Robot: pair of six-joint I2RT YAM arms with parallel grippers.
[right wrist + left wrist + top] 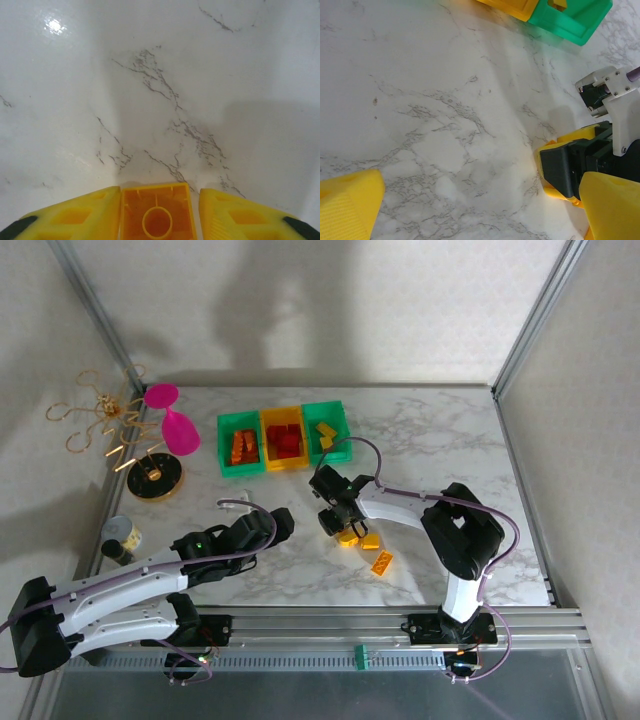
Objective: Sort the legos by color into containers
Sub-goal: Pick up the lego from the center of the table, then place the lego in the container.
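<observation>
Three bins stand in a row at the back: a green bin [226, 448] with orange legos, a yellow bin [284, 462] with red ones, and a green bin [340, 418] with yellow ones. Loose yellow legos [370, 540] and an orange-yellow one [382, 562] lie mid-table. My right gripper [340, 520] is low over them. In the right wrist view a yellow lego [157, 202], hollow side up, lies between its fingers [75, 215]; it touches the left one, with a thin gap to the right one. My left gripper [275, 525] stands wide open over bare marble [480, 210].
A pink goblet [175, 425], a gold wire stand [105, 425] on a black round base [155, 478] and a small can [122, 535] occupy the left side. The left wrist view catches the right-hand green bin [570, 20] and the right arm's gripper [580, 165].
</observation>
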